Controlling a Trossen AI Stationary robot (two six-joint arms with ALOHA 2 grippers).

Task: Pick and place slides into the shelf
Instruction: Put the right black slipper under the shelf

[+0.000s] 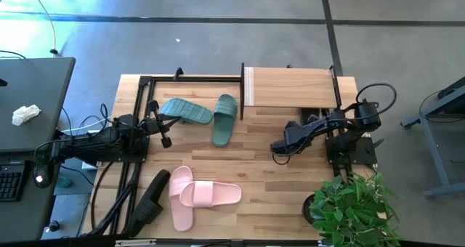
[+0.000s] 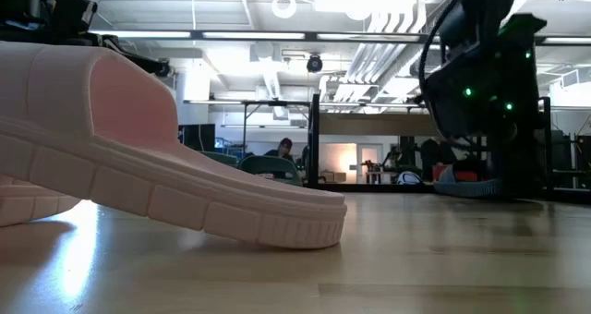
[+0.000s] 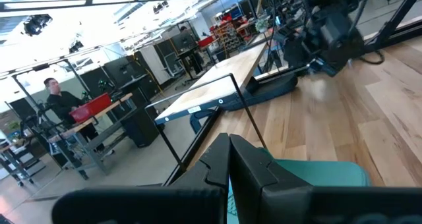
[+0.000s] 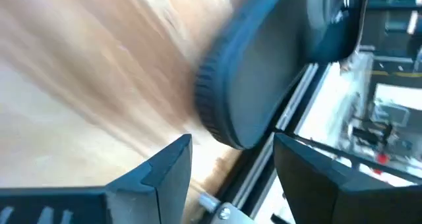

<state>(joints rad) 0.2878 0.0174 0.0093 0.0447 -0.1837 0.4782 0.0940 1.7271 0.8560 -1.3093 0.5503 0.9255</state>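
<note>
1. Working on a black slide [image 4: 244, 79] with the right gripper [image 4: 232, 145], close to the lower edge of the shelf [image 1: 290, 87] at the upper right of the high view.
2. Fingers there about half open and grasping nothing; black slide lying flat just past the tips, with a thin metal rail of the shelf right beside it.
3. Step in hand, as a guess: getting this black slide to the shelf. Cannot tell if it sits all the way in yet.
4. Left gripper [image 3: 229, 148] waiting at the left of the tabletop [image 1: 254, 167], fingers pressed together and holding nothing, next to a teal slide [image 1: 185, 110].
5. Still out on the tabletop: a second teal slide [image 1: 225, 118] in the middle, two pink slides [image 1: 207, 195] overlapping at the lower middle, another black slide [image 1: 152, 196] at the lower left.
6. Next move, most likely: a slow, careful one near the rail and the thin black legs, so nothing bumps.
7. Lots of bare wood in the middle for moving. Tight spots: the shelf edge, the bare black frame [image 1: 145, 83] at the upper left, and the plant [image 1: 349, 207] at the lower right.
</note>
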